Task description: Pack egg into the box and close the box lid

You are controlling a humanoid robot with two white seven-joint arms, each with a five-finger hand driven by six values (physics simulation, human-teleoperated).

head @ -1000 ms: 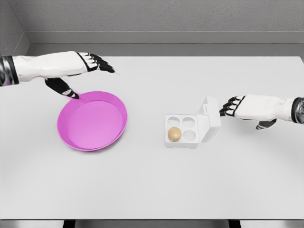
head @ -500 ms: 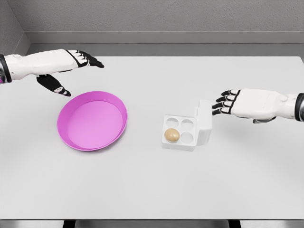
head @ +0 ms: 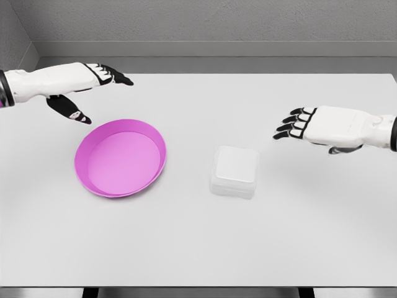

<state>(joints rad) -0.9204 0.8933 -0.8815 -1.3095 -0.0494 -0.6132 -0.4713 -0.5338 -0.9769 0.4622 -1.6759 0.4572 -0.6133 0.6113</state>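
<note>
Box (head: pixel 234 172): white, lid shut, on the table (head: pixel 205 242) right of the pink plate (head: pixel 121 158); squarish, no clear long axis. Right hand (head: pixel 310 126): above the table, apart from box, fingers spread, empty. Left hand (head: pixel 84 84): beyond plate, fingers extended, empty.

A plain white box (head: pixel 234 171) with its lid shut is seen on a pale grey desk (head: pixel 205 242) beside a magenta-pink plate (head: pixel 121 158). Both the left hand (head: pixel 87 77) and right hand (head: pixel 316 126) are rendered white, with black fingers (head: pixel 285 129) marked by white segments. A grey wall (head: pixel 205 22) is shown behind.
</note>
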